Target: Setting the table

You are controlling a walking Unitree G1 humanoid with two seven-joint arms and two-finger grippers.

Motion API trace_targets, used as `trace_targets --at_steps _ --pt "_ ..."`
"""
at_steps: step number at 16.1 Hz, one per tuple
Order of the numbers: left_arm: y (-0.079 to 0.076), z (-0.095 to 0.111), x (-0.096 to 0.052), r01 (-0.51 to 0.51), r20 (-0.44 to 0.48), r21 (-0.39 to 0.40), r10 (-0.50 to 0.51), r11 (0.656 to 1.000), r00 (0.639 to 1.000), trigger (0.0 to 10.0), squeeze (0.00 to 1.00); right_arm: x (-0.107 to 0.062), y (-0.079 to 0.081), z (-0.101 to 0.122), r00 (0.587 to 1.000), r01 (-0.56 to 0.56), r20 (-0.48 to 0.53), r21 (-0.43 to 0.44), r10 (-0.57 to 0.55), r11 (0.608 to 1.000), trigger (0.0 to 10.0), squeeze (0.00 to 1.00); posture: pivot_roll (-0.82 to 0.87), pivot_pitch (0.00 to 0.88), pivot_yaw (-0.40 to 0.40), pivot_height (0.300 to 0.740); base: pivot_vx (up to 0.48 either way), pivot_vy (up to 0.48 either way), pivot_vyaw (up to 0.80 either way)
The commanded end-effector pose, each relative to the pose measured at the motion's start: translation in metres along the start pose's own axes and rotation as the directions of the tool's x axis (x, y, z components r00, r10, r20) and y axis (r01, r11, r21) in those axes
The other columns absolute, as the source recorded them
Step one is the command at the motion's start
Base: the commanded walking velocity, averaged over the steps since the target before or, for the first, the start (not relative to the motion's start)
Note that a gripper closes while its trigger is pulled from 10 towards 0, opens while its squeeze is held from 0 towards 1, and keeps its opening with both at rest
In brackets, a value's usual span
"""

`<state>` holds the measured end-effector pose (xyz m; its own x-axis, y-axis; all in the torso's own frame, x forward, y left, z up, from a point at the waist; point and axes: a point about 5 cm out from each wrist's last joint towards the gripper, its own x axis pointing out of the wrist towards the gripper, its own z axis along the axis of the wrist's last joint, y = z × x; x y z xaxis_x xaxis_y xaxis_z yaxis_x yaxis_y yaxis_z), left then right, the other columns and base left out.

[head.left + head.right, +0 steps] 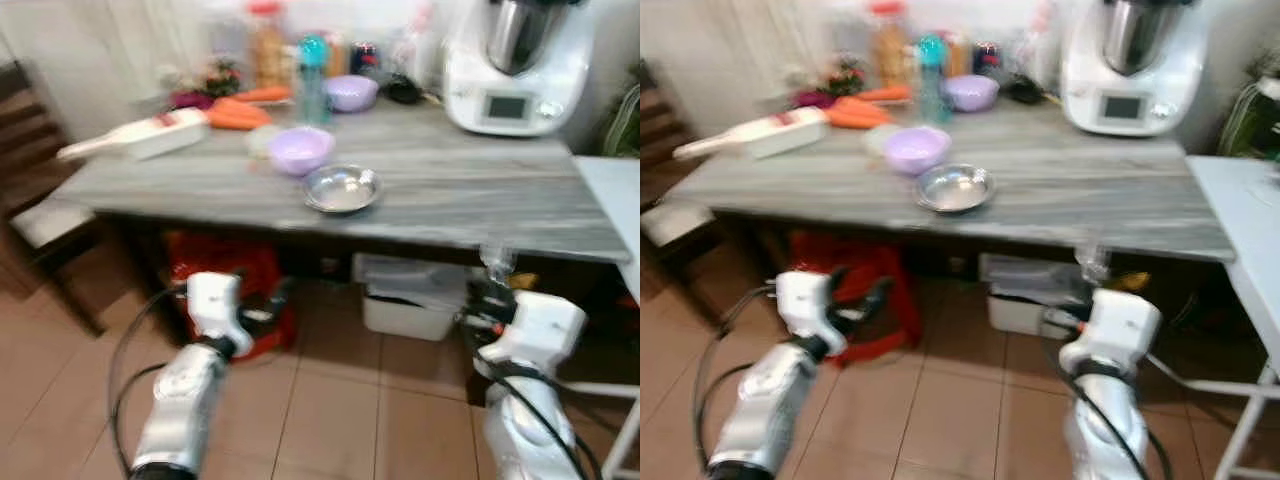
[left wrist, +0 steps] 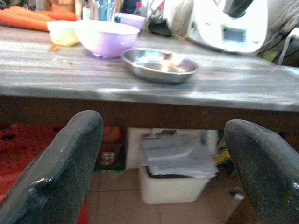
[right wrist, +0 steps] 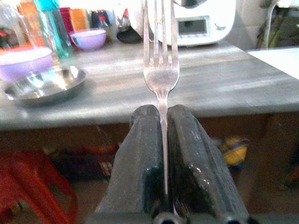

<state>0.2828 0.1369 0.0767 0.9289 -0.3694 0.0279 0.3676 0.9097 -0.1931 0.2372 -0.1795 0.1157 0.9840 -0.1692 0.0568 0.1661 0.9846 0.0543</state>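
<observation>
Head views: grey wooden surface [image 1: 480,190] w/ a steel dish [image 1: 342,188] near its front edge and a lilac bowl [image 1: 301,150] just behind it. Further back lie carrots [image 1: 238,113], a second lilac bowl [image 1: 351,92], bottles, and a white kitchen machine [image 1: 516,70] at the right. Both arms are low, in front of the surface, above the tiled floor [image 1: 330,410]. A red stool [image 1: 225,275] and a white box [image 1: 410,305] are under the surface.

Left wrist view: left tool [image 2: 163,158] is open, fingers [image 2: 70,163] wide apart, nothing between them; dish straight ahead.

Right wrist view: right tool [image 3: 163,135] is closed on the handle of a fork [image 3: 161,60]; tines point up, in front of the surface edge.
</observation>
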Motion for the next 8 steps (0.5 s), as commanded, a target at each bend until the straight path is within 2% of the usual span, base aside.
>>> trace_targets --at_steps 1,2,8 --pt "-0.0075 0.0033 0.0051 0.023 0.015 -0.002 -0.023 1.0 1.0 10.0 0.0 0.0004 -0.006 0.0019 1.0 0.016 0.01 -0.017 -0.016 1.0 10.0 0.0 -0.06 0.0 0.05 0.74 0.48 0.0 0.43" --pt "-0.0075 0.0033 0.0051 0.024 0.014 -0.001 -0.024 1.0 1.0 10.0 0.0 0.0007 -0.0057 0.0019 1.0 0.015 0.01 -0.016 -0.015 1.0 10.0 0.0 -0.06 0.0 0.05 0.74 0.48 0.0 0.43" --pt "-0.0109 0.0015 0.0056 0.037 0.003 -0.005 -0.037 0.999 0.999 10.0 0.0 0.0024 -0.0047 0.0015 1.0 0.023 0.01 -0.011 -0.023 1.0 10.0 0.0 -0.06 0.0 0.051 0.74 0.48 0.0 0.0"
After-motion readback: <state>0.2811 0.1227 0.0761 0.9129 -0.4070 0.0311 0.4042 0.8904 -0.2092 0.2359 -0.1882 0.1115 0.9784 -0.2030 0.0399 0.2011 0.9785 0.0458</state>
